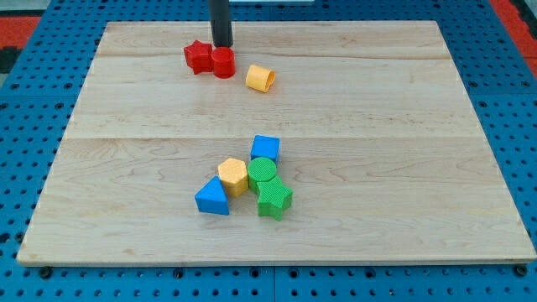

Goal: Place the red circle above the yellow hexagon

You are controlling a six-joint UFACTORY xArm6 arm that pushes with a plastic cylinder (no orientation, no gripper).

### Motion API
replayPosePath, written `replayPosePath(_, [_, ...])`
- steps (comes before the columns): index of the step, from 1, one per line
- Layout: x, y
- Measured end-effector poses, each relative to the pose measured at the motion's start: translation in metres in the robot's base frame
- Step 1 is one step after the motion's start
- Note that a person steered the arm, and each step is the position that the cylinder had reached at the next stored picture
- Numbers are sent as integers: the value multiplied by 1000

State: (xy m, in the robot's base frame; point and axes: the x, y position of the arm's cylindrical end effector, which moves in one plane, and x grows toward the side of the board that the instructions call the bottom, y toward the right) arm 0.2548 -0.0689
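On the surface (419,126), going from the view's left: the red star (198,57) sits near the top edge, touching the red circle (223,63) on its right. My tip (221,45) stands just behind the circle, at its top side; there are no fingers on this rod, so nothing is grasped. The yellow cylinder (261,78) lies just right of the circle.

The task looks barely begun: the circle is well apart from the yellow hexagon (233,176), which sits lower down in a cluster with the blue triangle (213,198), blue cube (266,148), green circle (263,171) and green star (273,199). The way down appears open; the blue cube crowds the hexagon's upper right.
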Motion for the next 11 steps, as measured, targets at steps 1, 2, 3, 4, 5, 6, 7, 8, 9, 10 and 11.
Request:
replayPosePath(1, [28, 8])
replayPosePath(2, [54, 4])
replayPosePath(3, [71, 4])
replayPosePath(4, [85, 10])
replayPosePath(5, [97, 2])
replayPosePath(6, [72, -29])
replayPosePath(7, [119, -27])
replayPosePath(8, [180, 30])
replayPosePath(9, [180, 29])
replayPosePath(10, [139, 55])
replayPosePath(11, [89, 125])
